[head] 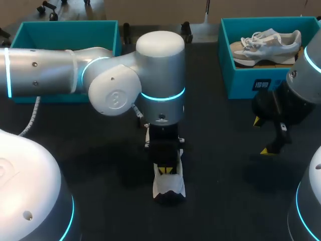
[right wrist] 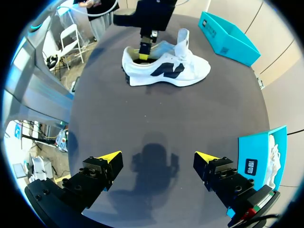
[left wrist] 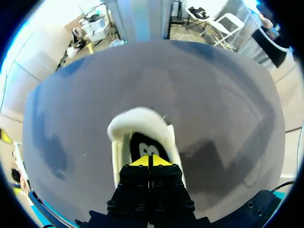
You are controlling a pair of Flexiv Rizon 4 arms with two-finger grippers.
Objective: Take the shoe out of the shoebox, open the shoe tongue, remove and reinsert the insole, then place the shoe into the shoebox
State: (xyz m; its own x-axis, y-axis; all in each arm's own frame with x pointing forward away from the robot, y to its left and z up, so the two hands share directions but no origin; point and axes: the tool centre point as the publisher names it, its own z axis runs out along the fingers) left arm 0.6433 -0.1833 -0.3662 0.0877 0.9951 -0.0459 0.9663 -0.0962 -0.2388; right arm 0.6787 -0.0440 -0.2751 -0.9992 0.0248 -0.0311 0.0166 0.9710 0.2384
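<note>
A white shoe (head: 169, 187) with a dark side logo stands upright on the dark table's middle, its tongue (right wrist: 183, 40) raised. My left gripper (head: 167, 168) points down into the heel opening, fingers shut together. In the left wrist view its yellow tips (left wrist: 151, 161) are above the dark insole (left wrist: 141, 145), at the heel opening of the shoe (left wrist: 138, 122); whether they pinch it I cannot tell. My right gripper (head: 262, 135) hangs open above bare table at the right, with nothing between its fingers. From the right wrist view the shoe (right wrist: 166, 71) and the left gripper (right wrist: 144, 50) lie far ahead of the right gripper (right wrist: 159, 159).
A teal shoebox (head: 228, 63) at the back right holds a second pale shoe (head: 266, 46). Another teal box (head: 65, 32) stands at the back left behind my left arm. Both show in the right wrist view: the near box (right wrist: 259, 161) and the far box (right wrist: 228, 35).
</note>
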